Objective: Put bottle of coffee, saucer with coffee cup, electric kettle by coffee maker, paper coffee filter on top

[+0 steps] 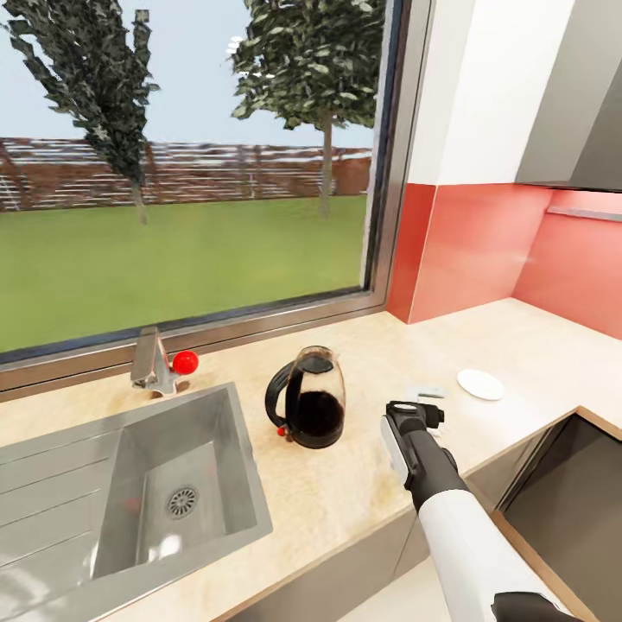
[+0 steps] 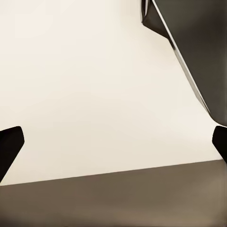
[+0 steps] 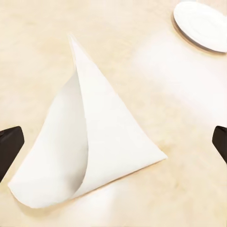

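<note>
1. Progress, my read: early. The electric kettle (image 1: 309,399), a glass type with dark contents, stands on the desk (image 1: 345,501) at 3 o'clock of the sink (image 1: 130,501); I can't clearly see the coffee maker.
2. The paper coffee filter (image 3: 94,142) is not yet on the maker. It lies flat on the desk, a folded white cone with one flap curled up, directly under the right tool (image 3: 113,142). In the head view a sliver of it (image 1: 426,391) shows just past the tool, at about 3 o'clock of the kettle.
3. Right tool (image 1: 413,413): jaws wide open, holding nothing; the two dark fingertips (image 3: 9,146) straddle the filter without touching it. Looks like a pre-grasp hover, with pickup next.
4. Left tool (image 2: 113,142): also wide open and empty, with fingertips (image 2: 9,146) at the frame edges. It faces a plain pale surface with dark panels at the border; I can't tell what that surface is.
5. The saucer (image 1: 480,383) is on the desk, at 3 o'clock of the kettle and well apart from it, near the filter. Whether that counts as "next to" the maker I can't tell. No cup sits on it.
6. Left to do, as far as I can judge: filter onto the maker, coffee bottle, cup on the saucer, kettle, and perhaps nudging the saucer closer.
7. Counts: 1 electric kettle, 1 filter, 1 saucer, 1 sink, 1 faucet (image 1: 155,363) with a red knob, 2 tools.
8. Risk: the filter is thin and flat, so a pinch may slip. The raised flap edge is the best grab point.
</note>
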You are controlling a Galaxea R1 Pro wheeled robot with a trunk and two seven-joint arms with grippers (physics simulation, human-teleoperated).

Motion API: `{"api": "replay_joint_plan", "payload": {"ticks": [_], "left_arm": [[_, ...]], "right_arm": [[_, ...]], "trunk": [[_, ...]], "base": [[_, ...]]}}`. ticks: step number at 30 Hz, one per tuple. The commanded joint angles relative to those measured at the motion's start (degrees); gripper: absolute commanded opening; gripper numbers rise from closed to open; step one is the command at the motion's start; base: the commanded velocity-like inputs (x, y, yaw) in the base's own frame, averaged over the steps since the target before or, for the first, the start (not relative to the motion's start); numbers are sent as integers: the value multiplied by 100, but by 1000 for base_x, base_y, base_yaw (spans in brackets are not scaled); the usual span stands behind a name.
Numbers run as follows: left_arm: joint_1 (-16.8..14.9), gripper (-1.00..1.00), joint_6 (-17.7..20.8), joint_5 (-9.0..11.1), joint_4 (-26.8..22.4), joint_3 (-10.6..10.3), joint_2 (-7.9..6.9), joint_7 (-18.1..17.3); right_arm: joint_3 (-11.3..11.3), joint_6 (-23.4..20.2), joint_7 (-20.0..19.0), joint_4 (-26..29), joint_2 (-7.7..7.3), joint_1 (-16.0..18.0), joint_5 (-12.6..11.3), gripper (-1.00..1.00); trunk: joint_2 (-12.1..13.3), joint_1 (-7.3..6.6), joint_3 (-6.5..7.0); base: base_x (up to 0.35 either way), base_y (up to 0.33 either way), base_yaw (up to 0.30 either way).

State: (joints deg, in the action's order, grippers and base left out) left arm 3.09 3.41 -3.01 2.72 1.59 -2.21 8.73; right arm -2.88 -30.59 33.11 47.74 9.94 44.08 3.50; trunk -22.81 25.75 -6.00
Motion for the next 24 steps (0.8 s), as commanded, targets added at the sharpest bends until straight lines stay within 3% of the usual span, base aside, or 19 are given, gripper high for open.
{"api": "replay_joint_plan", "payload": {"ticks": [1, 9, 24], "left_arm": [[-1, 100, 21, -33, -7, 17, -3, 14], [-1, 100, 20, -33, -7, 17, -5, 14], [-1, 100, 20, -33, 0, 25, -2, 14]], "right_arm": [[-12, -43, -6, 6, 6, 4, 37, 100], [-11, -42, -6, -1, 6, 4, 37, 100], [-19, -36, -6, -348, 6, 4, 28, 100]], "trunk": [[-11, 4, -11], [-11, 4, -11], [-11, 4, -11]], "base": [[51, -76, 0], [101, -118, 0], [8, -9, 0]]}}
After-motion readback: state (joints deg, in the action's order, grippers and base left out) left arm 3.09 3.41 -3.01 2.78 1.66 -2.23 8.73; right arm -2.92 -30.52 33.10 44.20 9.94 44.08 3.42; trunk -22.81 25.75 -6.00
